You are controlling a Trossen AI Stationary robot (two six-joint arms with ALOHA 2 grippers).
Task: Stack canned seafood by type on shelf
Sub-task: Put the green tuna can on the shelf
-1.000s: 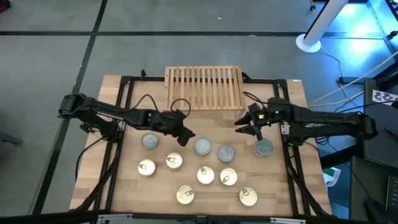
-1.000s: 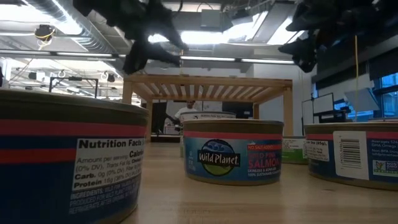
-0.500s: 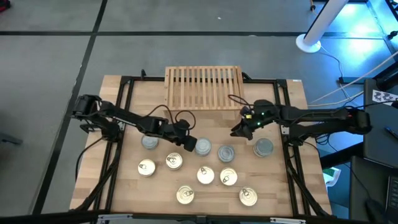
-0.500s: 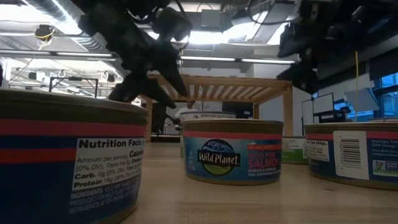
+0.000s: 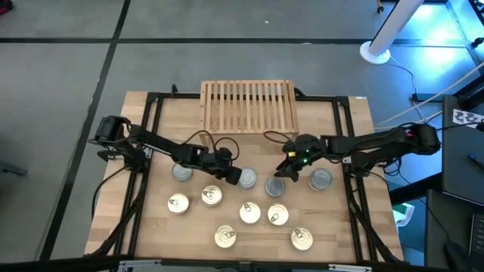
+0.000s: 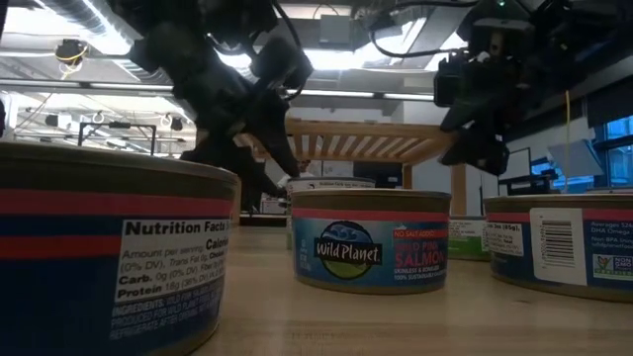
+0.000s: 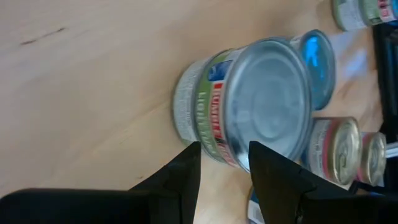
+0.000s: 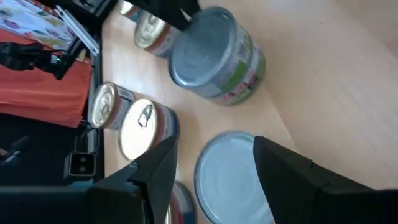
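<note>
Left gripper (image 5: 236, 176) is low over the middle of the table (image 5: 136, 227), fingers parted with a clear gap and nothing between them; in the left wrist view its fingertips (image 7: 186, 163) straddle the near side of a silver-lidded can with a green label band (image 7: 249, 121) without visibly touching it. That can (image 5: 247, 178) stands upright on top of another can in the middle row, in front of the shelf. Right gripper (image 5: 281, 171) reaches in from the right edge toward the same middle region, fingers spread wide and empty; in the right wrist view the fingers (image 8: 158, 165) frame a second silver-lidded can (image 8: 233, 180) directly below them, top face up. This second can (image 5: 275, 186) sits just beside the first, the two close but not clearly in contact. Shelf (image 5: 248, 106), light wood with slatted top, stands at the far edge of the table, centred, with no can on its top. Two further silver-lidded cans: one toward the left side (image 5: 182, 172), upright on the table, one toward the right side (image 5: 321, 178), upright on top of another can. Gold pull-tab cans occupy the front half of the table: two in the left-middle area (image 5: 178, 202), (image 5: 212, 196), two near the centre (image 5: 249, 213), (image 5: 277, 216), two close to the front edge (image 5: 224, 237), (image 5: 301, 239). Low view: a blue-labelled salmon can (image 6: 370, 240) stands upright, shelf (image 6: 356, 138) behind it.
</note>
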